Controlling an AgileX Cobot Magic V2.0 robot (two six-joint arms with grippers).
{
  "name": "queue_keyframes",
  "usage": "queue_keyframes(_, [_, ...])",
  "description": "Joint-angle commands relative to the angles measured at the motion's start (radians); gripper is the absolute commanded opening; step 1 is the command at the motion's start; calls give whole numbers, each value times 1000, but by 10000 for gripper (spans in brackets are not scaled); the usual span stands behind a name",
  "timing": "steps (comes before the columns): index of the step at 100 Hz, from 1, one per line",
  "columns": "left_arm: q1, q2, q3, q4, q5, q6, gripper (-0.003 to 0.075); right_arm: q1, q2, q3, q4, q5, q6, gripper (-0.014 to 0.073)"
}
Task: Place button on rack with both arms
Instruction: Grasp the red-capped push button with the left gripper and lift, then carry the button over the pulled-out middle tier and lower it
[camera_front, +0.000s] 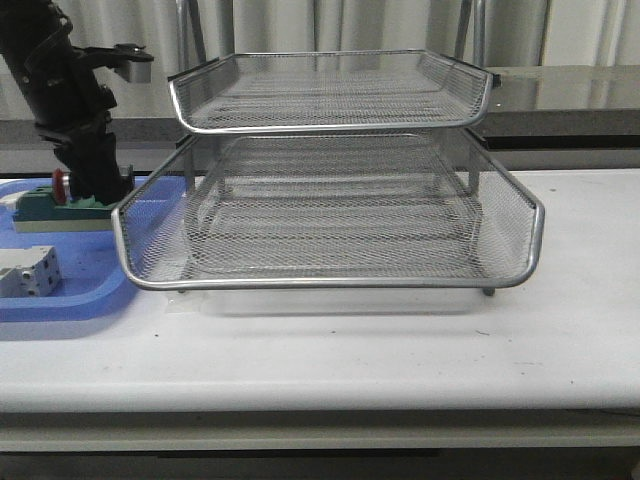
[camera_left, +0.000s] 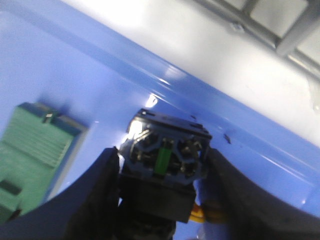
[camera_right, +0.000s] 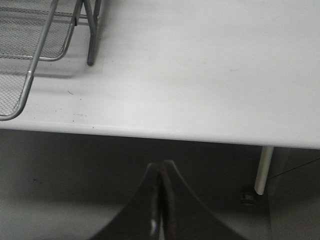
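Note:
The button is held just above the blue tray, its blue-black contact block facing the left wrist camera. My left gripper is shut on it, one black finger against each side. In the front view the left gripper reaches down over the blue tray left of the rack, and the button's red cap peeks out beside it. The rack is a silver mesh letter tray with stacked tiers. My right gripper is shut on nothing, hanging higher than the table top, out of the front view.
A green block lies in the blue tray just beside the button, and a white terminal block sits nearer the tray's front. The rack's leg and corner show in the right wrist view. A table leg stands below the edge.

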Motion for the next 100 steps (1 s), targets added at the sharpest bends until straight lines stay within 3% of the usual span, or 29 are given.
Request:
queue_keyframes(1, [-5,-92,-47,-5,47,-44,-20,0,3,-33,-6,-51,-1,-68])
queue_keyframes(52, [-25,-363,1,33,47,-130,-20,0,3,-33,-6,-51,-1,-68])
queue_keyframes(100, [-240,-649,298,43,47,-192,-20,0,3,-33,-6,-51,-1,-68])
